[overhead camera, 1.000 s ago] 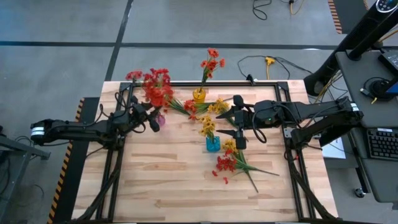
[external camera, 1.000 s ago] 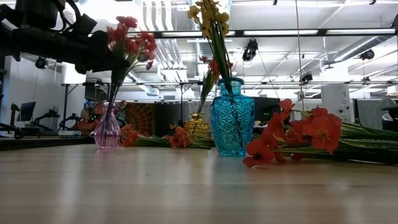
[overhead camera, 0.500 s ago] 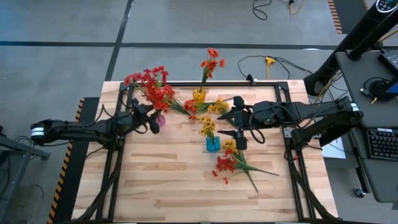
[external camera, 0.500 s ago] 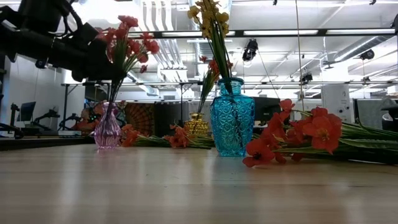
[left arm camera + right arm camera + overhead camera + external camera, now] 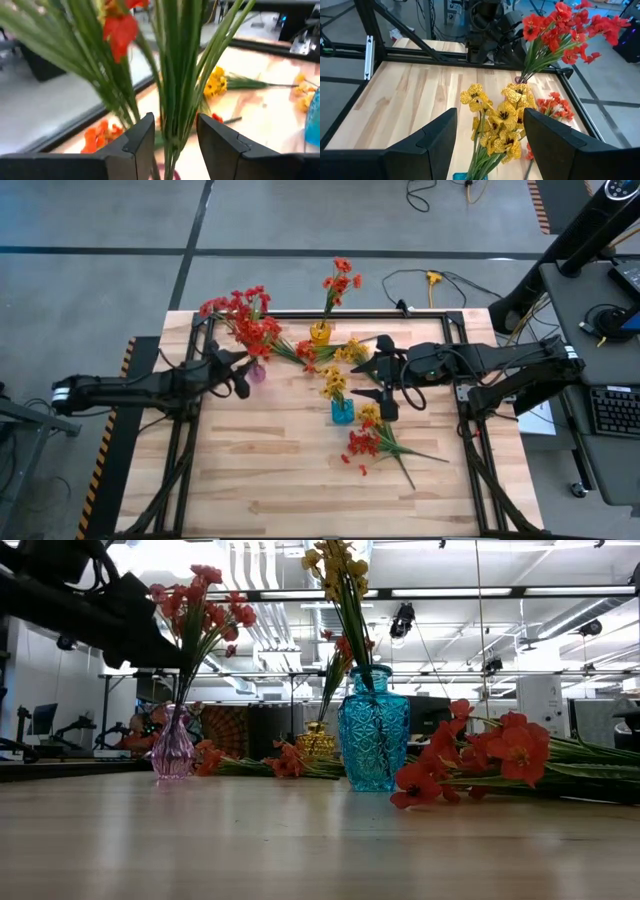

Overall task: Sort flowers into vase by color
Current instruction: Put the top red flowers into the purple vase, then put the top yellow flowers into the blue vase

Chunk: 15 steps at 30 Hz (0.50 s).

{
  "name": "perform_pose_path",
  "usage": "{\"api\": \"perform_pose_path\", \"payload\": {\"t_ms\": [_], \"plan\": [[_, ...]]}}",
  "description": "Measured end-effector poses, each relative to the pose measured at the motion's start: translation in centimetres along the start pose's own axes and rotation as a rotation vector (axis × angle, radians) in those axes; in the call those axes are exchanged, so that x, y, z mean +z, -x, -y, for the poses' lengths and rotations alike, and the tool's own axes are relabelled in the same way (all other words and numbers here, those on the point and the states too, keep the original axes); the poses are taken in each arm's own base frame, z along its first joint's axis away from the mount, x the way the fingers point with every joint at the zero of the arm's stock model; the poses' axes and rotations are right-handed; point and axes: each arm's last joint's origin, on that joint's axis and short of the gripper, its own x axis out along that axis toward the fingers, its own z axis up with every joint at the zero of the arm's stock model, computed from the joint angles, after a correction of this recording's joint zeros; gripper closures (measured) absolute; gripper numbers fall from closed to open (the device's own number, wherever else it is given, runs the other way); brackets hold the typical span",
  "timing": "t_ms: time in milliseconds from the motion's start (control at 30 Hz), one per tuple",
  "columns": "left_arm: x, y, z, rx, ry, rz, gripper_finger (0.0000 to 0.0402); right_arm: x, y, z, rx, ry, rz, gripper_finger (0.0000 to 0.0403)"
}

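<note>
A: What's on the wooden surface [image 5: 270,470]?

B: Three vases: pink vase [image 5: 173,750] with red flowers [image 5: 247,322], blue vase [image 5: 372,727] with yellow flowers [image 5: 499,122], a yellow vase [image 5: 320,333] behind. Loose sprigs [image 5: 372,442] lie near the blue one.

A: Fingers?

B: Left gripper [image 5: 174,140] stands parted around the red stems (not visibly squeezing). Right gripper [image 5: 490,137] spreads wide above the yellow blooms, holding nothing.

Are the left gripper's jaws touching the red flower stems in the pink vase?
Cannot tell. In the left wrist view the stems pass between the open jaws of the left gripper; contact isn't plain.
</note>
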Motion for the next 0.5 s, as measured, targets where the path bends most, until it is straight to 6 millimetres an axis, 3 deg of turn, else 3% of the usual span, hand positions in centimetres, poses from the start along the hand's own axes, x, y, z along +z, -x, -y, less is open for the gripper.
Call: {"api": "perform_pose_path", "payload": {"t_ms": [200,367,500], "plan": [[0.6,1.1,-0.2,-0.078,0.045,-0.181,0.0271,0.1,0.2,0.0,-0.001,-0.015,0.006,0.0181],[2.4,2.3,-0.2,-0.166,0.084,-0.259,0.0271,0.0,0.6,0.1,-0.001,-0.077,-0.007,0.0181],[3.9,3.3,-0.2,-0.191,0.164,-0.285,0.0271,-1.1,1.1,0.2,-0.041,-0.187,-0.129,0.0181]]}}
